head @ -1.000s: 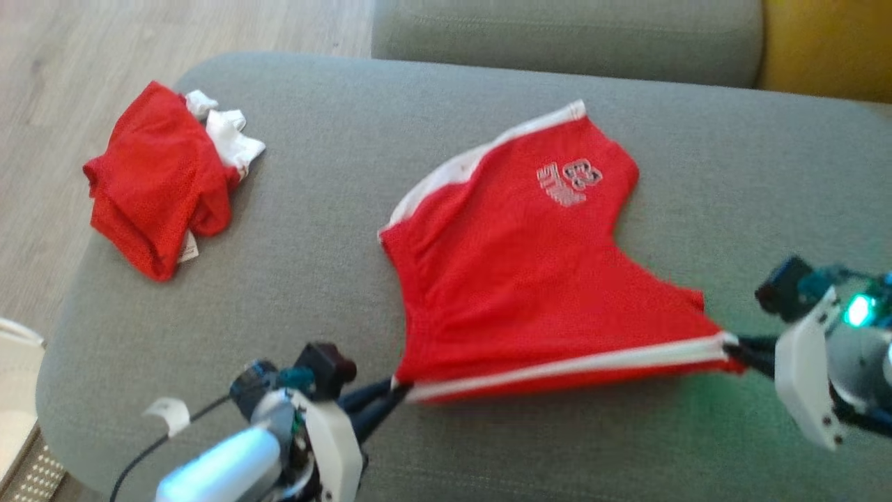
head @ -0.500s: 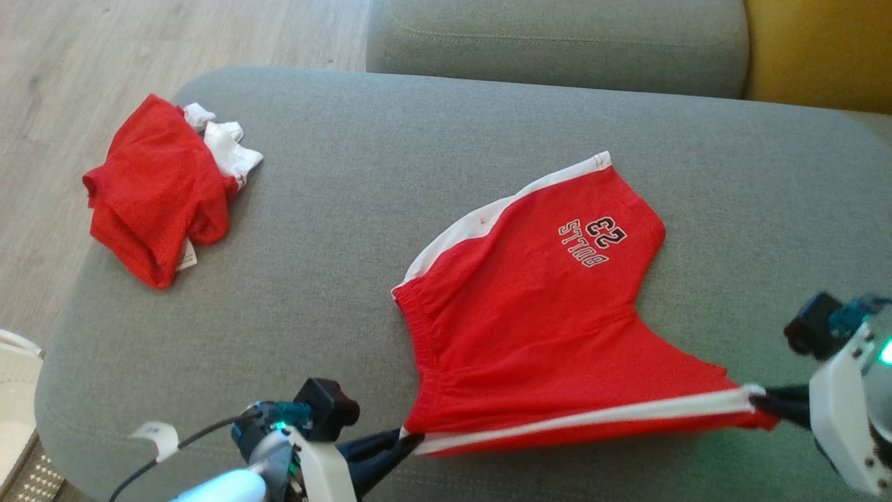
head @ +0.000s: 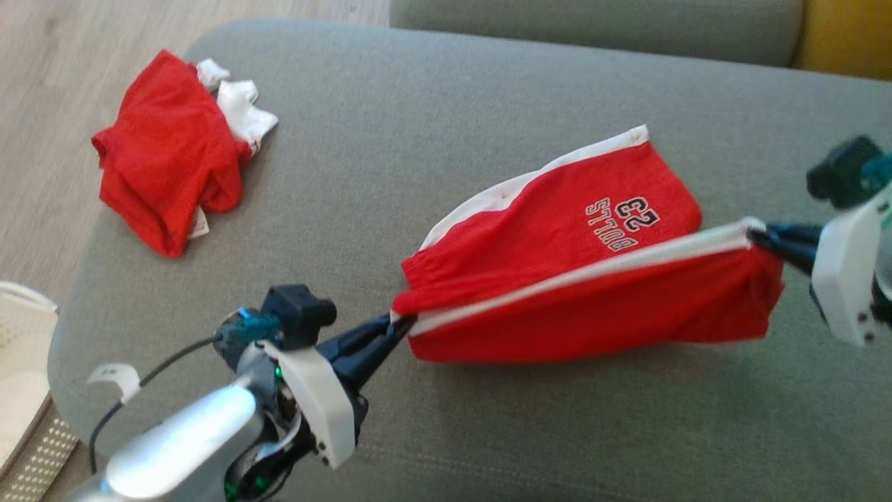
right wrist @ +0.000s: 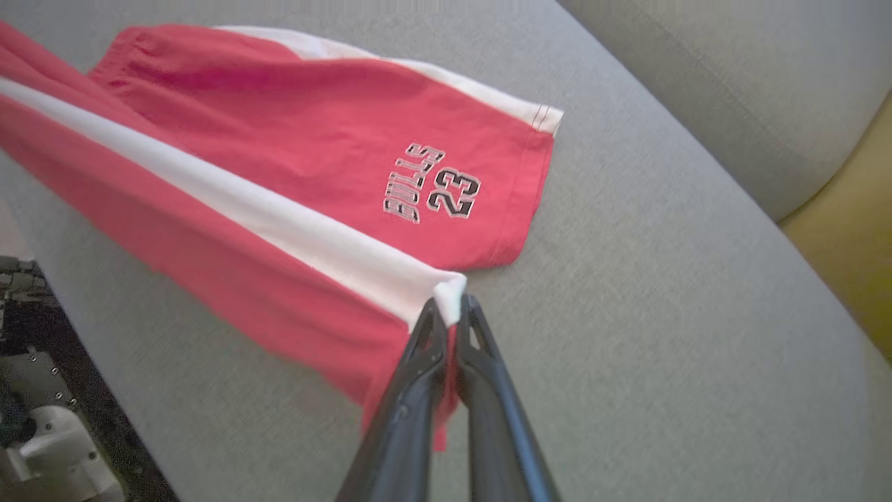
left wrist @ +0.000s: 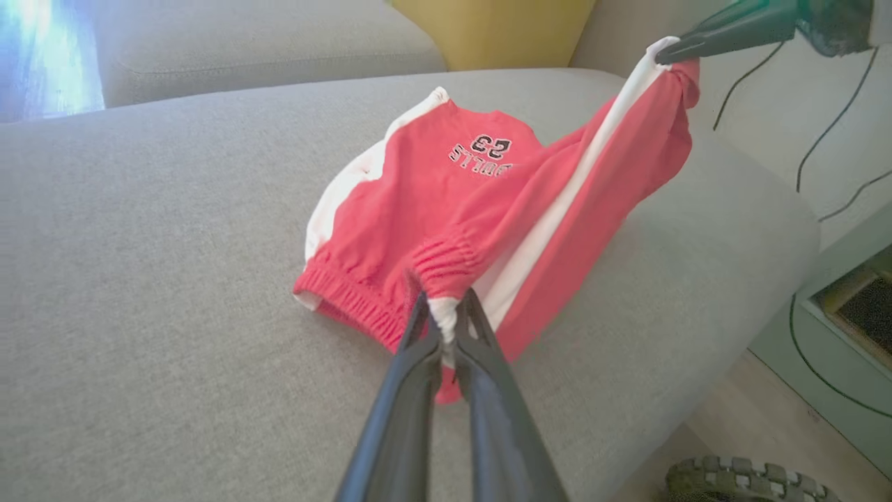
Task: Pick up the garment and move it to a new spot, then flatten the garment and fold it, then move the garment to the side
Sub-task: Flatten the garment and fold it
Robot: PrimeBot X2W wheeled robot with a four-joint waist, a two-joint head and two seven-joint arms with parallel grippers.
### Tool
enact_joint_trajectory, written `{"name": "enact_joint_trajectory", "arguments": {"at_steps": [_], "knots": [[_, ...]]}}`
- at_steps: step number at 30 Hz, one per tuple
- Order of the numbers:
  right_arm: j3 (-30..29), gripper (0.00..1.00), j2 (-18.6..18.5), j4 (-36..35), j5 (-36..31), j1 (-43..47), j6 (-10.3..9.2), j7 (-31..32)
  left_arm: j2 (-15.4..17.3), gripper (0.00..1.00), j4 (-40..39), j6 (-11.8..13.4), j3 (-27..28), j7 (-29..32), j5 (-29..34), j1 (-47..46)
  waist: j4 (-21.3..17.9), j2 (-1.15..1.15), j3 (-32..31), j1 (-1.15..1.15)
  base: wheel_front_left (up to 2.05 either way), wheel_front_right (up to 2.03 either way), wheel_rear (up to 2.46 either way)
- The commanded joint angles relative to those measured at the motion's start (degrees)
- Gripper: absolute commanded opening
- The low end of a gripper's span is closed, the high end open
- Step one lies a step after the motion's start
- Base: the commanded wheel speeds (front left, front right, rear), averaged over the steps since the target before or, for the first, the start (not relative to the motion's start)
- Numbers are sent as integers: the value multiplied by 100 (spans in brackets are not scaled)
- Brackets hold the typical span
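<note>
Shorts [head: 550, 230] stretch between left gripper [head: 403, 323] and right gripper [head: 757, 237], both clamped on the striped edge, over grey cushion [head: 418, 132].

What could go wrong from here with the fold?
1. The left gripper and right gripper each pinch just an end of the white stripe on the red shorts; under this tension a corner could slip out.
2. The lifted leg sags below the stripe while the printed leg lies on the grey cushion; laid over, it may land bunched or skewed.
</note>
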Motion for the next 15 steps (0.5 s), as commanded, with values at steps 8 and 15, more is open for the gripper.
{"name": "enact_joint_trajectory", "arguments": {"at_steps": [8, 15], "knots": [[157, 0, 243, 605, -659, -984, -5, -129, -252, 0, 543, -40, 418, -294, 129, -849, 315, 0, 668, 0, 0, 0, 0], [431, 0, 546, 1153, -707, -1645, -5, -575, -770, 0, 1311, -235, 432, -558, 192, -1288, 553, 0, 1067, 0, 0, 0, 0]]}}
